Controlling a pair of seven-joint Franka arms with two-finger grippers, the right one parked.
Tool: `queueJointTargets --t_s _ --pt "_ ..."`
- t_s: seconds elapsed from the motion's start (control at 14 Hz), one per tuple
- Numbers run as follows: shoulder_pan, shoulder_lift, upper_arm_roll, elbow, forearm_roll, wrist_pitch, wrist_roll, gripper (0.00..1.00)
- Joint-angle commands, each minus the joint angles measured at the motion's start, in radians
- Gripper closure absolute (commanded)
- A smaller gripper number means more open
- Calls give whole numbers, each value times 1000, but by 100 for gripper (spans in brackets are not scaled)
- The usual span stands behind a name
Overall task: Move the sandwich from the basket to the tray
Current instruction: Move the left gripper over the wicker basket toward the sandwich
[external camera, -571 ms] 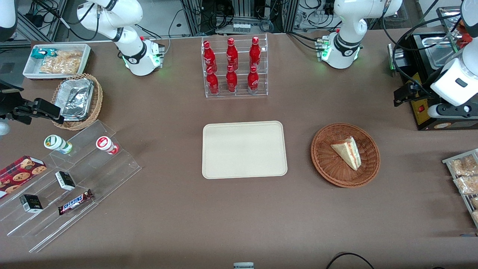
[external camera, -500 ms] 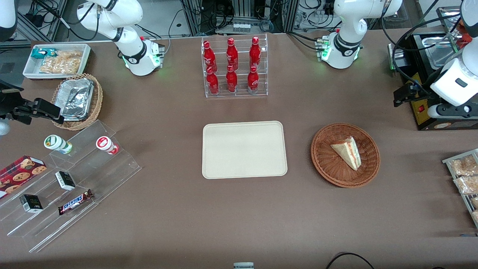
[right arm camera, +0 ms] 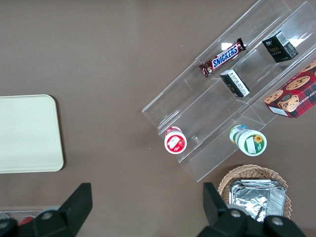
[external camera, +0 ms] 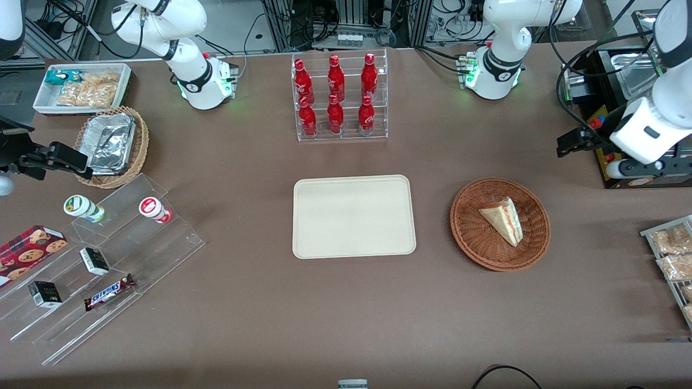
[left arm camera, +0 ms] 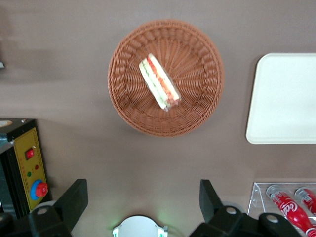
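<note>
Brown table. Your gripper (left arm camera: 140, 205) hangs high, fingers spread wide, empty. Below and ahead of it the sandwich (left arm camera: 158, 82) lies in the basket (left arm camera: 197, 106); tray (left arm camera: 286, 98) beside. Probably soft, light, crushable: pinch gently across the bread faces, mid-wedge.

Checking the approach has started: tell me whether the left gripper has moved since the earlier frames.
Yes. The gripper, open, has shifted toward the parked arm's end, away from the black control box, toward the basket.
</note>
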Motion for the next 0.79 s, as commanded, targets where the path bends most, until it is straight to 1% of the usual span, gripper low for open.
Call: queueJointTargets --t_s 0.0,0.07,0.29,0.57,0.71 --pt "6 45 -8 -30 -8 32 -12 0" --pt "6 48 -8 -63 -6 71 -12 0" --pt "-5 37 -9 -253 -5 319 -12 0" --pt "-6 34 -9 -439 -5 550 -17 0" --pt "-6 31 -9 -546 -6 701 -46 0"
